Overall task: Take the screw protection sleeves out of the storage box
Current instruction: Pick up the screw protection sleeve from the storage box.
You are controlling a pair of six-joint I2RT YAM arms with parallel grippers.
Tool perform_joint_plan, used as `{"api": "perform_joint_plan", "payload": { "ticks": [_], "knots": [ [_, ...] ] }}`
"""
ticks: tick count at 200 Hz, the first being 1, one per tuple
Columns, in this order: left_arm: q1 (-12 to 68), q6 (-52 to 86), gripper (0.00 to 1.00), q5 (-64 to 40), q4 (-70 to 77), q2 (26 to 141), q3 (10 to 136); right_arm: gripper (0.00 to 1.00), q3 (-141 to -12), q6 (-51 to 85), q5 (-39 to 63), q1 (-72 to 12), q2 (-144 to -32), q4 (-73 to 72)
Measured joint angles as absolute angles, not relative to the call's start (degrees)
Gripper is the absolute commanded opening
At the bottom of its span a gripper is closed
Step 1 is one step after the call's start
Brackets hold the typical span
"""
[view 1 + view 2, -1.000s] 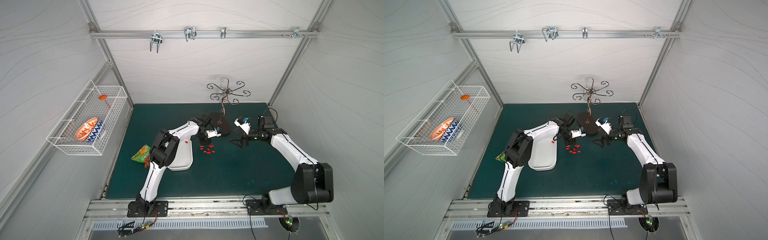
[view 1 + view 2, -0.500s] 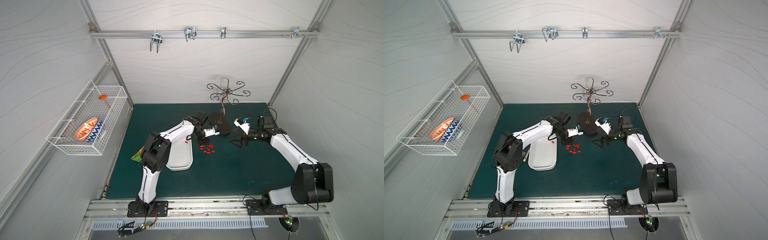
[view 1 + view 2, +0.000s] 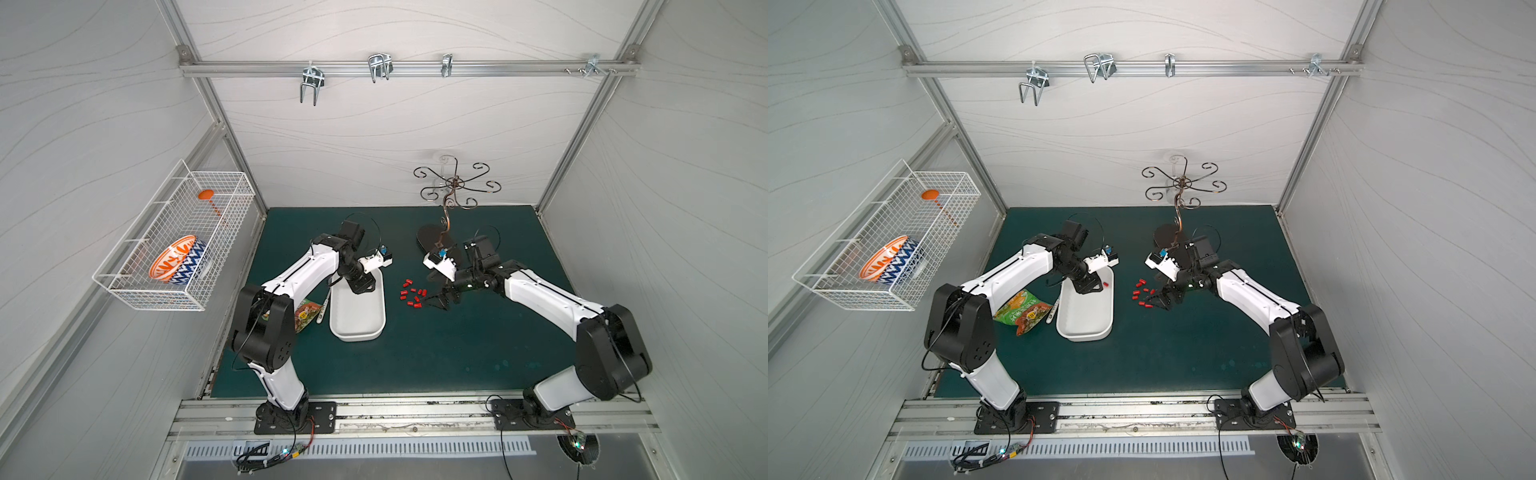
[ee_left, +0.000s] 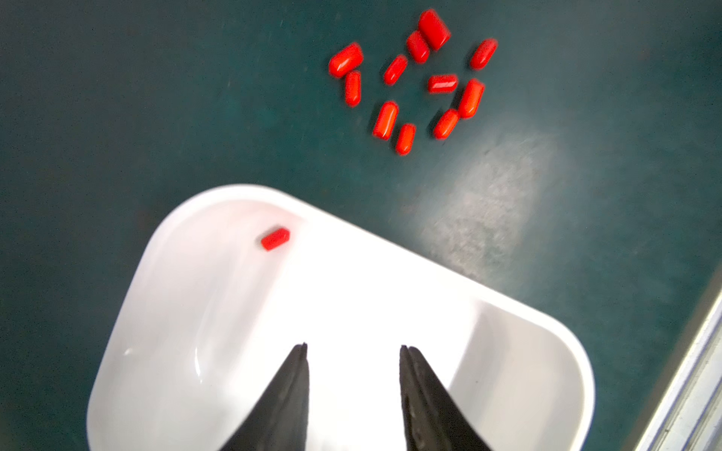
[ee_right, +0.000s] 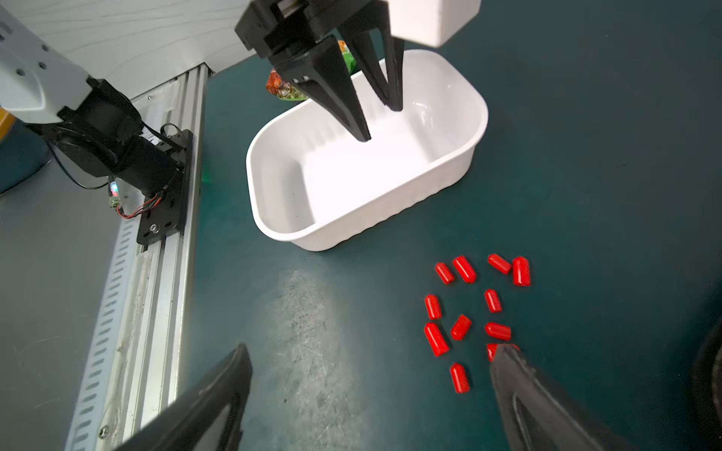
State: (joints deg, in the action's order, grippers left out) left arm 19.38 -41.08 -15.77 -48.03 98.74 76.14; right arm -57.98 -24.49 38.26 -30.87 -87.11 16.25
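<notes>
On the left wall hangs a white wire basket (image 3: 166,297) holding a glossy orange-and-blue patterned bowl (image 3: 176,262). Down on the dark green mat (image 3: 415,357) lie a crinkled green and orange snack packet (image 3: 1021,311) and a white pen (image 3: 1052,313), both just beside the storage box (image 3: 1084,337). This box is a shallow white plastic tray with rounded corners. Only the right wrist view shows the faint fluting along its outer long wall.

Above the far end of the box hovers the left gripper (image 4: 353,347), its tapered black fingers parted with nothing between them. One screw protection sleeve (image 4: 275,239) lies inside the box near a rounded end. The left wrist view and a top view show it (image 3: 1106,284); the right wrist view does not, since the box's near wall and the left gripper cover that corner.

Right of the box, eleven more screw protection sleeves (image 5: 461,327) are scattered in a loose cluster on the mat. They are smooth, bright red, short cylinders with domed ends. The left wrist view also shows a pale scuffed patch (image 4: 488,203) on the mat beside them.

Low at the cluster's right edge is the right gripper (image 5: 373,348), spread wide and empty; one fingertip (image 5: 508,355) partly covers a sleeve. Behind it stands a dark wrought-metal hook stand (image 3: 455,187) with curled arms.
</notes>
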Motion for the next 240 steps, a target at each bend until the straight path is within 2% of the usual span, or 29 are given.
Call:
{"api": "perform_joint_plan", "payload": {
  "ticks": [69,191,240],
  "knots": [
    [18.41,-46.68,0.41,-11.29,-41.76,103.42,73.91,0.99,-57.67,-18.35,28.14,-38.96,-89.93,9.21],
    [18.59,-59.0,0.41,-11.86,-37.26,112.05,78.32,0.99,-56.73,-18.35,28.4,-38.3,-90.06,7.44],
    [19.31,-61.06,0.38,-12.58,-37.01,115.15,81.65,0.99,-56.8,-18.46,29.47,-35.97,-90.06,8.19]
  ]
}}
